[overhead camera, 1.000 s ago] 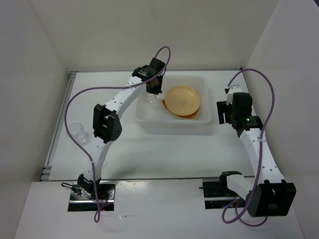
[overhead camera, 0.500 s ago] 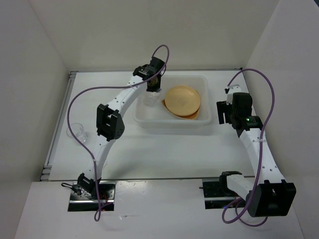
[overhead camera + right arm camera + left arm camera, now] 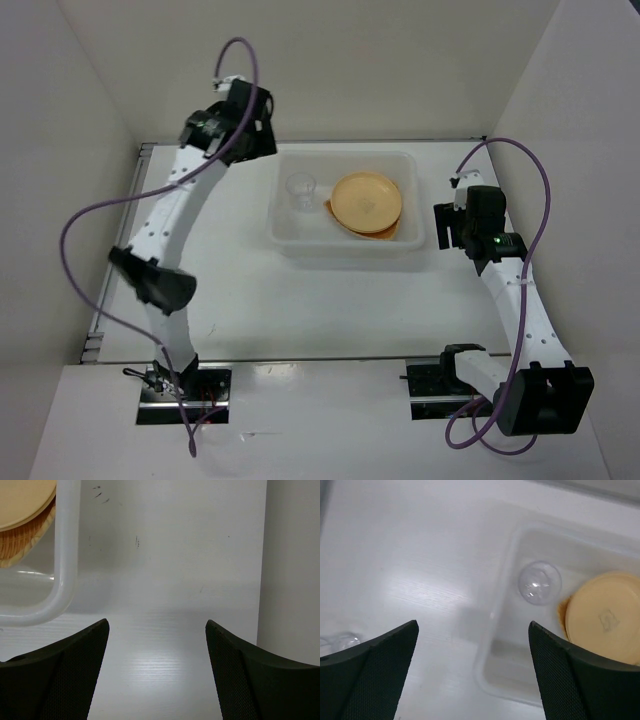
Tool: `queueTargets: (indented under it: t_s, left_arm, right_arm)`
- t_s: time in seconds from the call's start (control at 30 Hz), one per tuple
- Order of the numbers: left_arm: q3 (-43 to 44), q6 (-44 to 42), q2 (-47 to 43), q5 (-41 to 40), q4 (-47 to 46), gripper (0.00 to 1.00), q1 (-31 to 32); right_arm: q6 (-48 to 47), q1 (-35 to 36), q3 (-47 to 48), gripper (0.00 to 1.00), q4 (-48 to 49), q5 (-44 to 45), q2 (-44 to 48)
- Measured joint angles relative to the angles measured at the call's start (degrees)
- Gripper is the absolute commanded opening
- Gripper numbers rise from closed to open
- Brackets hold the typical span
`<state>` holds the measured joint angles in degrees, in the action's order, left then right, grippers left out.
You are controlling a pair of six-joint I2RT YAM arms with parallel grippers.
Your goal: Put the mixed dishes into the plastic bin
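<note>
The plastic bin (image 3: 345,250) holds an orange-yellow plate (image 3: 367,198) stacked on a tan woven plate (image 3: 388,236), with a clear cup (image 3: 300,187) standing in its left part. My left gripper (image 3: 260,138) hangs high above the table, off the bin's far left corner. In the left wrist view its jaws (image 3: 472,670) are open and empty, over the bin's rim (image 3: 495,630), with the cup (image 3: 539,582) and the plate (image 3: 602,617) below. A second clear cup (image 3: 340,641) peeks out on the table beside the left finger. My right gripper (image 3: 445,225) stands open to the right of the bin.
White walls close in the table on the left, back and right. In the right wrist view the bin's corner (image 3: 62,580) and the woven plate (image 3: 25,545) lie left of the open jaws (image 3: 156,665), with bare table below and the right wall (image 3: 292,555) close by.
My left gripper has opened and let go of the clear cup, which now stands in the bin. The left arm has then lifted and swung away to the far left. The right arm has not moved.
</note>
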<state>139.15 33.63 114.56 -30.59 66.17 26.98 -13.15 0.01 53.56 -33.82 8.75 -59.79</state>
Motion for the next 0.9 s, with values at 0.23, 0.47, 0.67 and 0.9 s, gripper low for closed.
queueTargets:
  t_s: [0.23,0.47,0.67,0.9]
  left_arm:
    - [-45.18,10.69,-32.50,-2.05,-0.81,0.95,-7.93]
    - [-74.03,14.75,-45.68,3.89,-0.48,0.95,-17.55]
    - [-74.01,14.08,-43.01,4.28,-5.05,0.96,-21.70]
    - [-74.69,8.48,-36.52,4.57,-11.98,0.98,-27.56]
  right_arm:
    - [-0.02,0.61,-0.02,0.83,0.11,-0.44,-1.31]
    - [-1.03,1.01,-0.02,0.83,0.04,-2.10,-2.58]
    - [-1.60,1.29,-0.02,0.83,-0.04,-3.43,-3.19]
    - [-1.73,1.31,-0.02,0.83,-0.04,-3.63,-3.19]
